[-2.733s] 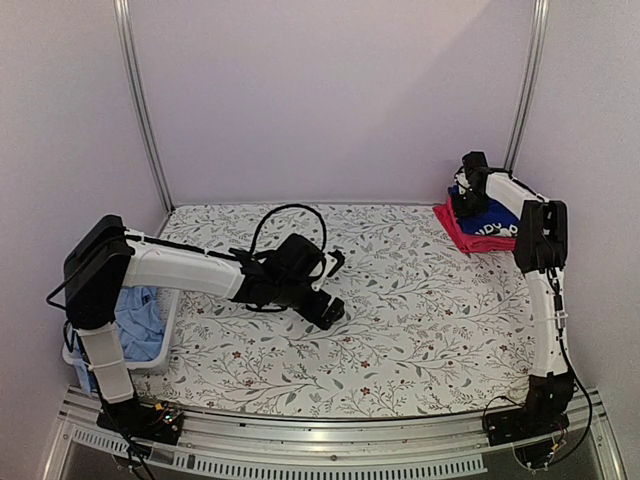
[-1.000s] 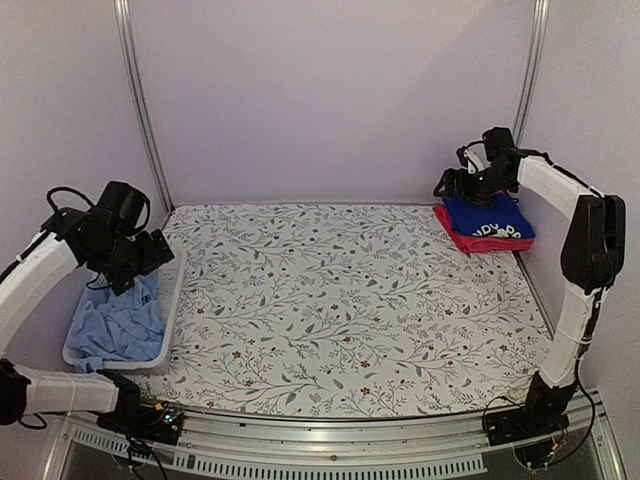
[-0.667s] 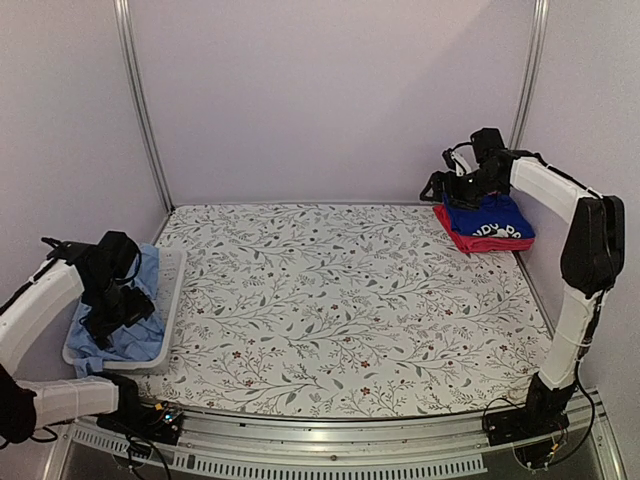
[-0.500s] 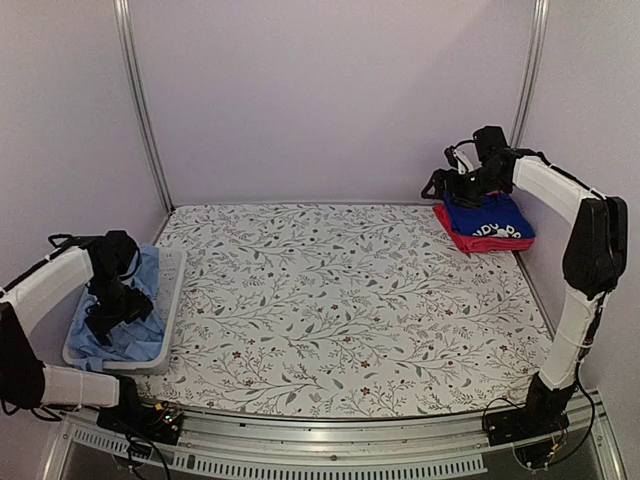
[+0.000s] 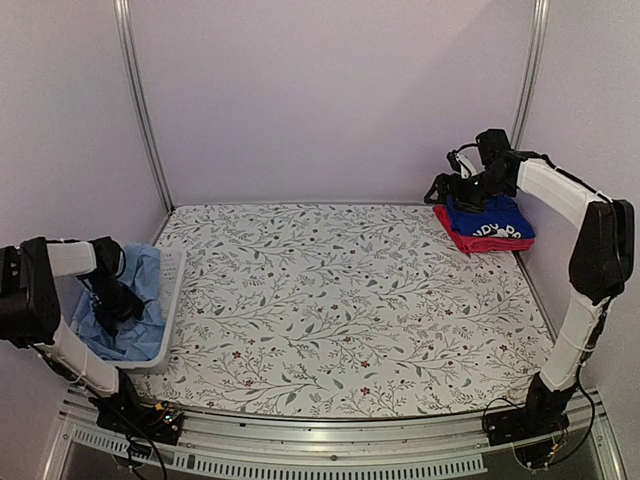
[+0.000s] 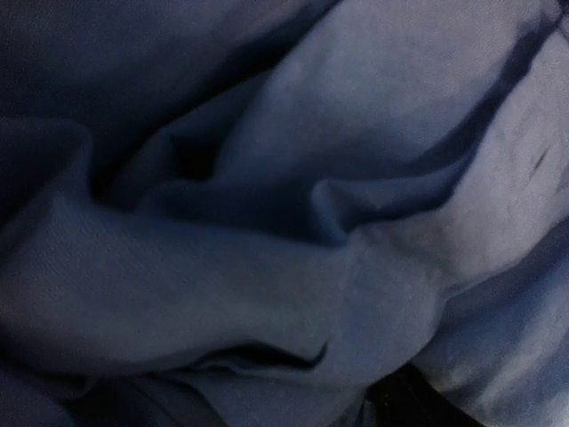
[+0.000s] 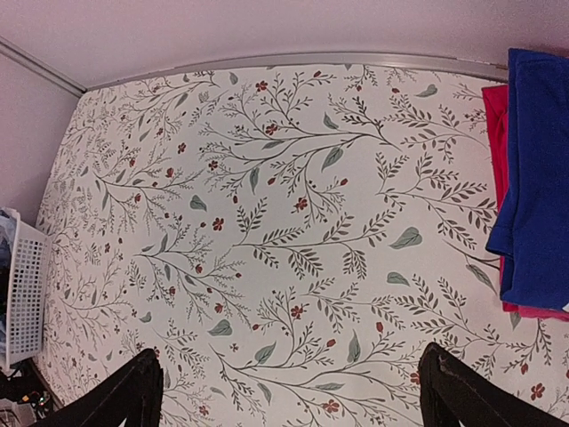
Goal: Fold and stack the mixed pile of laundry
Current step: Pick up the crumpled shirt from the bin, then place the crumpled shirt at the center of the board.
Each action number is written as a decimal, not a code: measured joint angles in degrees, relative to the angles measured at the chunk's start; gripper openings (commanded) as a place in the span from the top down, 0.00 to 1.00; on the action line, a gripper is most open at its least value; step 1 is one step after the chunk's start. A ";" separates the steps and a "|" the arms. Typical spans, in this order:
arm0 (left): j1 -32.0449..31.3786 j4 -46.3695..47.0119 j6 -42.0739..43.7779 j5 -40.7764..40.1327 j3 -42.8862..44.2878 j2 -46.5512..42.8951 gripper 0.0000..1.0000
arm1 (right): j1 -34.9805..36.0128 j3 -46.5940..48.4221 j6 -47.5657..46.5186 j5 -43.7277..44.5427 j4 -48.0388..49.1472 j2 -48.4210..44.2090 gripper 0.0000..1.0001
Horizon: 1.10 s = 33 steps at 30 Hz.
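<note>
Carefully now: your left gripper (image 5: pixel 110 300) is buried in the light-blue shirt (image 6: pixel 356 178) inside the white basket (image 5: pixel 172 285), and cloth fills its wrist view, so you cannot tell whether the jaws, partly open and closing, hold anything. Pinch a stray fold and the shirt may slip on the lift; snag the perforated wall and the basket could drag or tip. Your right gripper (image 7: pixel 290 351) hangs spread wide and empty beside the royal-blue shirt (image 5: pixel 490 218), stacked on the red-pink garment (image 5: pixel 460 238), far right. The floral table cover (image 5: pixel 330 300) lies flat between pale walls (image 5: pixel 330 100).

Overhead, wrist views; shared table cover (image 5: pixel 340 300)
</note>
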 measured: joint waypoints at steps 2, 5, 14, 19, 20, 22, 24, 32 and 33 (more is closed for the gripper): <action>0.24 2.21 1.09 0.55 -0.09 0.33 0.70 | 0.00 -0.02 0.00 -0.50 0.02 -0.13 0.01; 0.48 4.61 3.67 -0.28 1.03 -0.72 0.98 | 0.00 -0.02 0.02 -1.27 0.04 -0.22 0.01; -1.20 6.54 9.57 -3.32 20.83 -11.50 1.00 | 0.00 -0.02 0.31 -4.79 0.15 -0.22 0.01; -12.00 9.11 11.85 -2.95 36.22 -13.42 1.00 | 0.00 0.00 0.63 -6.62 0.83 -0.22 0.01; -14.12 10.32 12.20 -1.81 39.19 -13.38 1.00 | 0.00 0.00 0.76 -6.95 0.98 -0.22 0.01; -18.10 12.46 13.09 0.15 44.89 -12.79 1.00 | 0.00 0.02 1.05 -7.41 1.27 -0.22 0.01; -22.86 16.04 13.88 3.32 52.00 -11.06 1.00 | 0.00 0.04 1.44 -8.04 1.53 -0.22 0.01; -41.83 25.59 17.31 15.52 73.96 4.50 1.00 | -0.11 0.57 1.90 -8.39 2.16 -0.44 0.01; -44.74 26.40 17.84 17.64 76.83 7.74 1.00 | -0.24 0.57 1.95 -8.46 2.21 -0.55 0.01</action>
